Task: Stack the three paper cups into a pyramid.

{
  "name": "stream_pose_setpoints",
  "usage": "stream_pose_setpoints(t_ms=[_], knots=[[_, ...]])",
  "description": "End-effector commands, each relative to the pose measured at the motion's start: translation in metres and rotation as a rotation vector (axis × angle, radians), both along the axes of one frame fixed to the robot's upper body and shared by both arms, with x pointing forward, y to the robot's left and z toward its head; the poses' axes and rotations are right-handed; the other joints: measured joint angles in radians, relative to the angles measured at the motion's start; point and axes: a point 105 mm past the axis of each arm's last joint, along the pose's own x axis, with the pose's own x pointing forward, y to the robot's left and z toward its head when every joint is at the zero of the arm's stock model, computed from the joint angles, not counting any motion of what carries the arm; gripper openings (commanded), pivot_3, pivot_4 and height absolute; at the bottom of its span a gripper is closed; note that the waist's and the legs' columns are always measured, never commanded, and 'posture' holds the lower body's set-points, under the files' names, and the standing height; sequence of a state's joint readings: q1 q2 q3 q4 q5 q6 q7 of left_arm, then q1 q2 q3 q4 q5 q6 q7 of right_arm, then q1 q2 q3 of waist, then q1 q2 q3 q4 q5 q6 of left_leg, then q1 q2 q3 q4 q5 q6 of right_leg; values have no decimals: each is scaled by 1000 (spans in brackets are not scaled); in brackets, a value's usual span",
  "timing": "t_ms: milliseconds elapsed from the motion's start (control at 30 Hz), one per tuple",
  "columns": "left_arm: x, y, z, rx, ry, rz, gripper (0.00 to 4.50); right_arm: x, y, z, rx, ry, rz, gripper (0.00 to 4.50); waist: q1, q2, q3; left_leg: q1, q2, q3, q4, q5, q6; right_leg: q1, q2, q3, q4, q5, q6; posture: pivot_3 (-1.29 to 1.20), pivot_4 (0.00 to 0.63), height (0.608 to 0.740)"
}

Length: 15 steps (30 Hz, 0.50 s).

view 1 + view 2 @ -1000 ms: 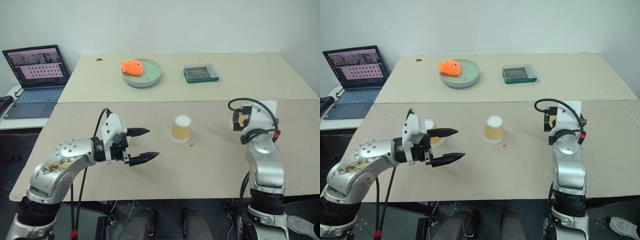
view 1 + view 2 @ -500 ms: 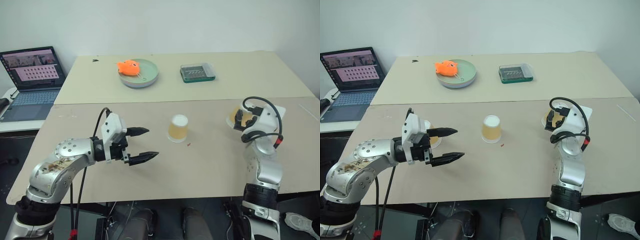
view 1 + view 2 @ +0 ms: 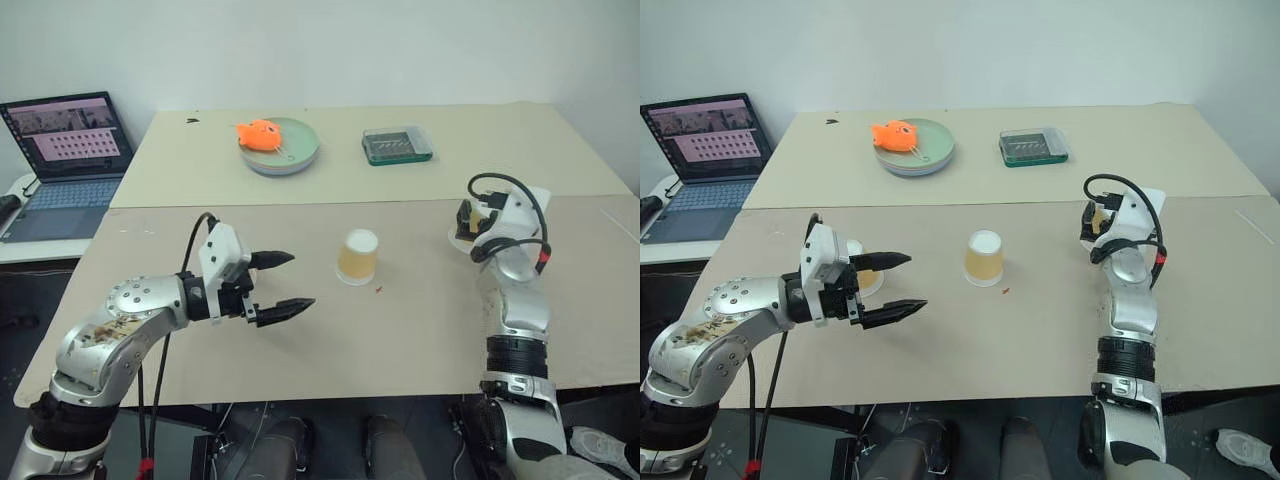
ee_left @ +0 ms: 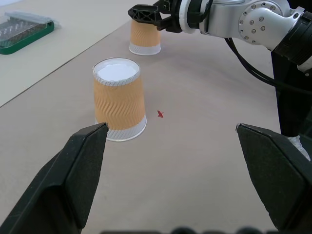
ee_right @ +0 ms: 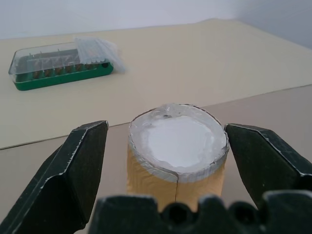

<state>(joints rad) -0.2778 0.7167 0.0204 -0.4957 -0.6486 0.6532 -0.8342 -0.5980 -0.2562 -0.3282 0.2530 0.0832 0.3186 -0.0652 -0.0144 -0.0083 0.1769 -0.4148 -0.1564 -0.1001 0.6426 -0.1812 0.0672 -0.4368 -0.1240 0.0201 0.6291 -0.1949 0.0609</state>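
Note:
One paper cup [image 3: 358,257] stands upside down, white base up, in the middle of the front table. A second cup [image 5: 176,151] stands upside down at the right, between the open fingers of my right gripper [image 5: 165,127], with a gap on the left side only. In the left wrist view that same cup [image 4: 145,36] shows beyond the middle cup [image 4: 119,100]. A third cup [image 3: 866,276] is half hidden behind my left gripper [image 3: 300,280], which hovers open and empty to the left of the middle cup. No pyramid stands.
On the far table sit a plate [image 3: 300,155] with an orange toy fish [image 3: 263,133] and a green box with a clear lid [image 3: 398,146]. A laptop [image 3: 65,150] stands open at the far left. A small red speck [image 3: 378,290] lies beside the middle cup.
My right arm has stretched forward, bringing its open gripper around the right cup. The left arm and the cups have stayed put.

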Motion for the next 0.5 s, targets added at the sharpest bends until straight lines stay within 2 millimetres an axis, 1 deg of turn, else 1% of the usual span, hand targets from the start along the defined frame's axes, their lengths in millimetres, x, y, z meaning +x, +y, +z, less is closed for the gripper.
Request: stream_pose_setpoints(t_ms=[33, 233, 333, 433, 467, 500], knots=[[-3, 1, 14, -2, -63, 0, 4500, 2, -5, 22, -30, -81, -4, 4453, 0, 0, 0, 0, 0, 0, 0, 0, 0, 0, 0, 0, 0, 0, 0, 0, 150, 730], [-3, 2, 14, -2, -63, 9, 4500, 4, -2, 18, -29, -78, 8, 4453, -2, 0, 0, 0, 0, 0, 0, 0, 0, 0, 0, 0, 0, 0, 0, 0, 150, 730], [-3, 2, 15, -2, -64, 12, 4500, 6, 1, 18, -31, -76, 20, 3647, -2, 0, 0, 0, 0, 0, 0, 0, 0, 0, 0, 0, 0, 0, 0, 0, 150, 730], [-3, 2, 15, -2, -64, 15, 4500, 7, 5, 19, -29, -83, 46, 2677, -1, 0, 0, 0, 0, 0, 0, 0, 0, 0, 0, 0, 0, 0, 0, 0, 150, 730], [-3, 2, 15, -2, -64, 16, 4500, 7, 6, 20, -33, -85, 50, 2532, -1, 0, 0, 0, 0, 0, 0, 0, 0, 0, 0, 0, 0, 0, 0, 0, 150, 730], [-3, 3, 15, -2, -64, 17, 4500, 7, 7, 20, -33, -88, 53, 2529, -2, 0, 0, 0, 0, 0, 0, 0, 0, 0, 0, 0, 0, 0, 0, 0, 150, 730]])
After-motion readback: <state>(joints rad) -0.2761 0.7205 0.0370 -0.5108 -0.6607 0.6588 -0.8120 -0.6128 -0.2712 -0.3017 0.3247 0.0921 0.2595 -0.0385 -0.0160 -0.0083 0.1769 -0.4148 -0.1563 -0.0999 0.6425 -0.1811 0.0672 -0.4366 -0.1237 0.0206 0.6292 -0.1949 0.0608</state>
